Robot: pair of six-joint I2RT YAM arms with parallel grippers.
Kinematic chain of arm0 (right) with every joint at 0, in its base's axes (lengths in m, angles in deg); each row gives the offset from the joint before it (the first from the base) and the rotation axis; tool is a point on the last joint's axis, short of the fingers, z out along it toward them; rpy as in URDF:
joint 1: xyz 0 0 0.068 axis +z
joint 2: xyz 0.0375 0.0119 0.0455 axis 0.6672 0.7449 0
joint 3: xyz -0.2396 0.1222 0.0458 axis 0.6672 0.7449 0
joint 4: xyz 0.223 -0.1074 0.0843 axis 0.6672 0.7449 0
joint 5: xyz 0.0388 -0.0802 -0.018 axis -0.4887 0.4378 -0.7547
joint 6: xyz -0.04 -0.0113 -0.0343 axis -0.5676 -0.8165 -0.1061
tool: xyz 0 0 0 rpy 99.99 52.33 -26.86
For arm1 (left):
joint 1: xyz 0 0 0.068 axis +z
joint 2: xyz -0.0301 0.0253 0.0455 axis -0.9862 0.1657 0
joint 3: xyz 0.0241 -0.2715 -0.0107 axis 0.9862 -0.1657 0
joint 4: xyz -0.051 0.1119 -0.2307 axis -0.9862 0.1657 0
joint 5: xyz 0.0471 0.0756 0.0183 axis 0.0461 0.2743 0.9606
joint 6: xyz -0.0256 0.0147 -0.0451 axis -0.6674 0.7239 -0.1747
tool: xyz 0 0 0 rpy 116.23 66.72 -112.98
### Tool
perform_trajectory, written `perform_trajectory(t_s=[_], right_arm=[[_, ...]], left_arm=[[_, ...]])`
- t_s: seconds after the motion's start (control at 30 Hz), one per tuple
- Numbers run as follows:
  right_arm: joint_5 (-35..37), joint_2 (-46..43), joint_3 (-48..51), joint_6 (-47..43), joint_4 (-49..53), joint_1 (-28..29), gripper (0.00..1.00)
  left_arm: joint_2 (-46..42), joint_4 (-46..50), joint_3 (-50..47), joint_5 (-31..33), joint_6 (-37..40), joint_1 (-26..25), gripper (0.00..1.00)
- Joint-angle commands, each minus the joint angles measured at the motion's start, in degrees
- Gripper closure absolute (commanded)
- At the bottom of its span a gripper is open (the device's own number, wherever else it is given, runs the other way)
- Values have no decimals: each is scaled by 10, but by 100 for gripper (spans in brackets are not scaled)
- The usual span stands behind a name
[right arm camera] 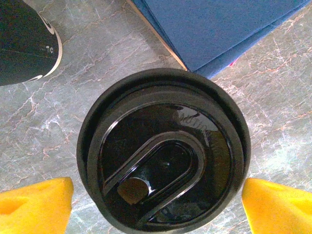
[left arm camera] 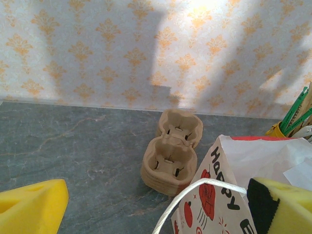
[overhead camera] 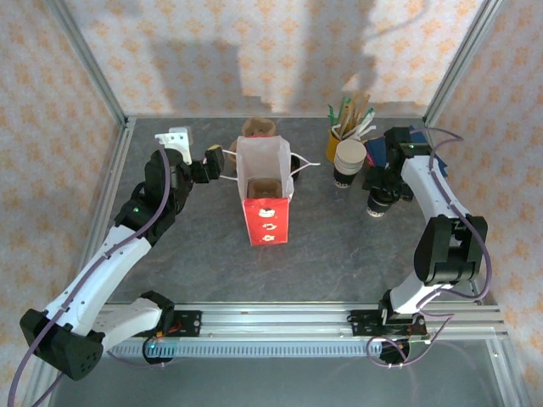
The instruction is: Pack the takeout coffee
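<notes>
The takeout coffee [right arm camera: 163,151] stands on the grey table at the right, seen from above as a round black lid with a sip hole. My right gripper [right arm camera: 157,207] [overhead camera: 379,202] hangs right over it, open, one yellow pad [right arm camera: 36,204] on each side of the lid's rim with almost no gap. A red and white paper bag [overhead camera: 265,199] stands open mid-table with a brown insert in it. My left gripper [left arm camera: 156,209] [overhead camera: 216,161] is open at the bag's left wall, and the bag's white cord handle [left arm camera: 195,192] loops between its fingers.
A stack of brown pulp cup carriers [left arm camera: 170,156] lies behind the bag. A stack of nested white cups [overhead camera: 349,159] and a yellow holder of stirrers [overhead camera: 344,127] stand left of the coffee. Blue flat items [right arm camera: 219,29] lie just behind it. Patterned walls close in the table.
</notes>
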Motion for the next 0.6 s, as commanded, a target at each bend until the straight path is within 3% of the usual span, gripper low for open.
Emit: perform_trajectory(t_s=[0.0, 0.43, 0.57], right_arm=[[14, 10, -24, -5, 3, -9, 12], [5, 20, -27, -4, -3, -11, 23], [7, 25, -22, -3, -4, -13, 22]], left_arm=[[-2, -10, 0, 7, 12, 5, 4], [16, -4, 7, 15, 13, 4, 5], [19, 0, 9, 16, 13, 4, 4]])
